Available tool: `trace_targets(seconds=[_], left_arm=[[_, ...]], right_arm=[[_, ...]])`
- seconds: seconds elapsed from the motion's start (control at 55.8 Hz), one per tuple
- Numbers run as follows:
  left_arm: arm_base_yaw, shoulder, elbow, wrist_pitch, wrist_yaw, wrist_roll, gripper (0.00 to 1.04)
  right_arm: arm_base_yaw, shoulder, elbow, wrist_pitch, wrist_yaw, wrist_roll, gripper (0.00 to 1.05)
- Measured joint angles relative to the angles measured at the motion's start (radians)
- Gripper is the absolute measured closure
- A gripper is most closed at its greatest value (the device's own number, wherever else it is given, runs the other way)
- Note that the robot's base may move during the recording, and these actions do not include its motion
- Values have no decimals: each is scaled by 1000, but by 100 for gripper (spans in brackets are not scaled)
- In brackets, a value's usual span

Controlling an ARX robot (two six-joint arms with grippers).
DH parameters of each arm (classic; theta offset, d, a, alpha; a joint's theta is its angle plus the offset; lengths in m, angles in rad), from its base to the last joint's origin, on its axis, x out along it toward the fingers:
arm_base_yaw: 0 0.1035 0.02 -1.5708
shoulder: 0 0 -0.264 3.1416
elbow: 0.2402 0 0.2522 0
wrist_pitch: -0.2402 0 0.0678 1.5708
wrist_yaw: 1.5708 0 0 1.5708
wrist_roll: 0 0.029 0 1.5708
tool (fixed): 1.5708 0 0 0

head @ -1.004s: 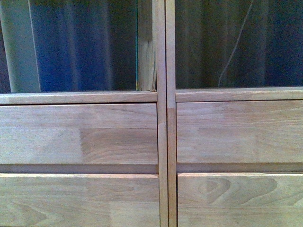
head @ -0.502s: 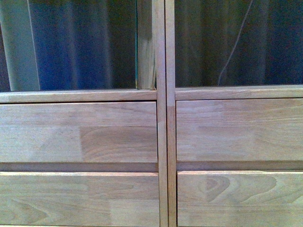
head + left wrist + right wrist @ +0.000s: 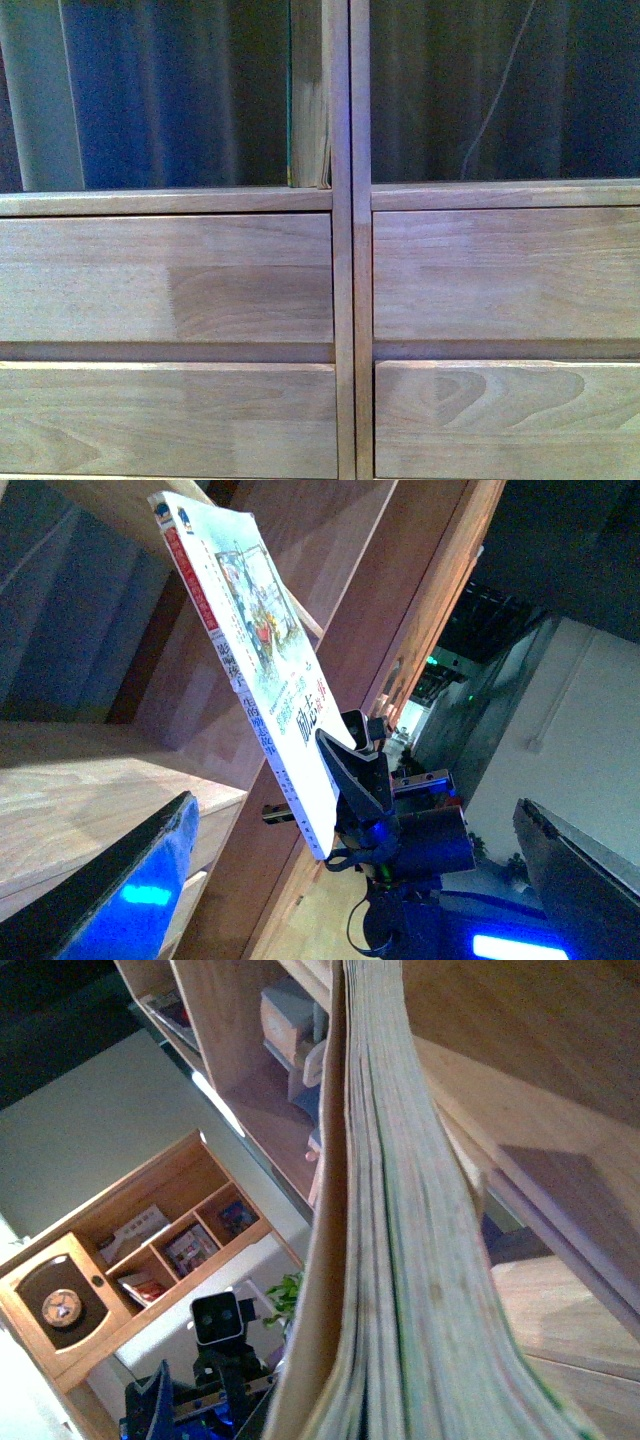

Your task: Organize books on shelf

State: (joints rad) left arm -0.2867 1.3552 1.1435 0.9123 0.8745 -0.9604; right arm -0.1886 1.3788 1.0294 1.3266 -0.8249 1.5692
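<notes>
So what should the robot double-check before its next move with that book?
1. Grip on the book: ok; the right gripper is shut on one edge of it.
2. Is the left gripper free: ok; it is open and holds nothing.
3. Book flat, not sagging: cannot tell; the right wrist view shows only its page edges close up.
4. Room in the shelf cubbies: cannot tell; they look dim in the front view.
5. Drawer fronts shut and out of the way: ok.

Front camera close against shelf point(image 3: 350, 300)
</notes>
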Motion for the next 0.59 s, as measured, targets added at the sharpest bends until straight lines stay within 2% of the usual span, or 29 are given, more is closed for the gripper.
trace_targets(seconds=[0.592], left_arm=[[8,0,-3,45,12,-39,7]], right_arm=[[21,-17,-8,-52,-5,-48,97]])
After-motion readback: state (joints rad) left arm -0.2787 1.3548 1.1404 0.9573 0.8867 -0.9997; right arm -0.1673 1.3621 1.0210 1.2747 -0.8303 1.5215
